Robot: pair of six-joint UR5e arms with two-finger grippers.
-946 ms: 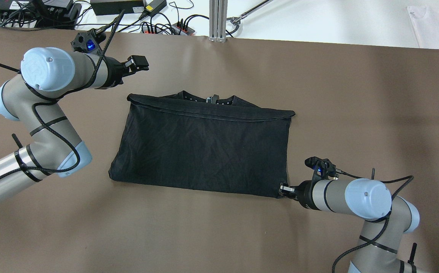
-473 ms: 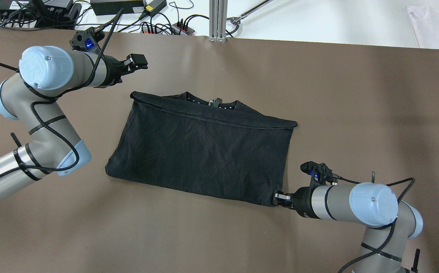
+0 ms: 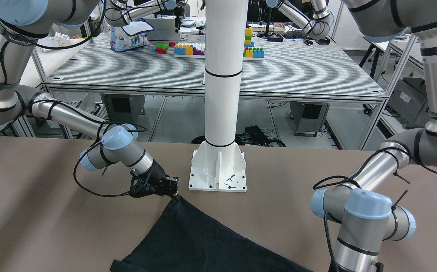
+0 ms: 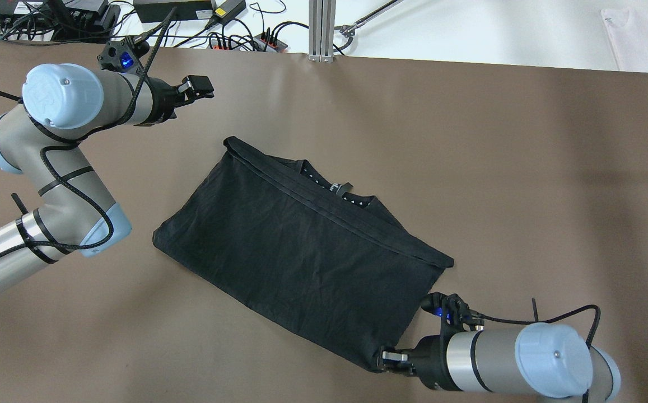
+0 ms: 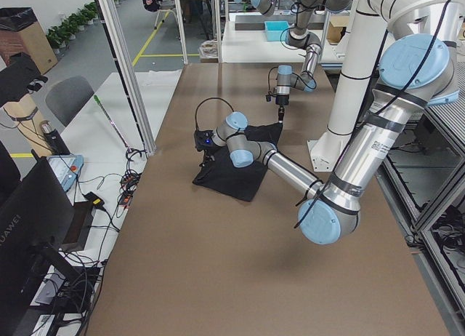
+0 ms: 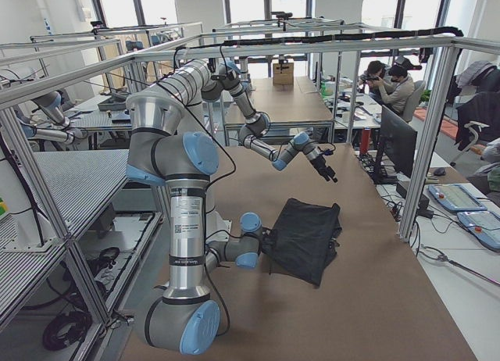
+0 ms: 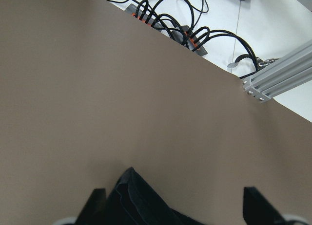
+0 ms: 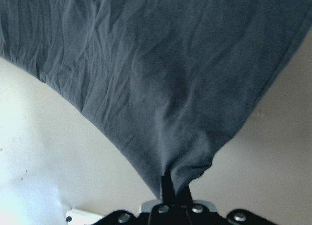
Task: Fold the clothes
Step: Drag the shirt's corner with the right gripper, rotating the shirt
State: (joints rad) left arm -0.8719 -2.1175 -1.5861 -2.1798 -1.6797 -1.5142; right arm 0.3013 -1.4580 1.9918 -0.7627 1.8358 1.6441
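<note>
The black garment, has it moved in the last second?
Yes. The black garment has swung: its corner in the right gripper slid toward the near table edge, away from the aluminium post.

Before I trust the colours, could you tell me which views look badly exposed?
Right wrist view: overexposed, the table washes out near white and the clothes read blue-grey. Overhead view: evenly lit, the clothes black with creases visible. Left wrist view: well exposed.
</note>
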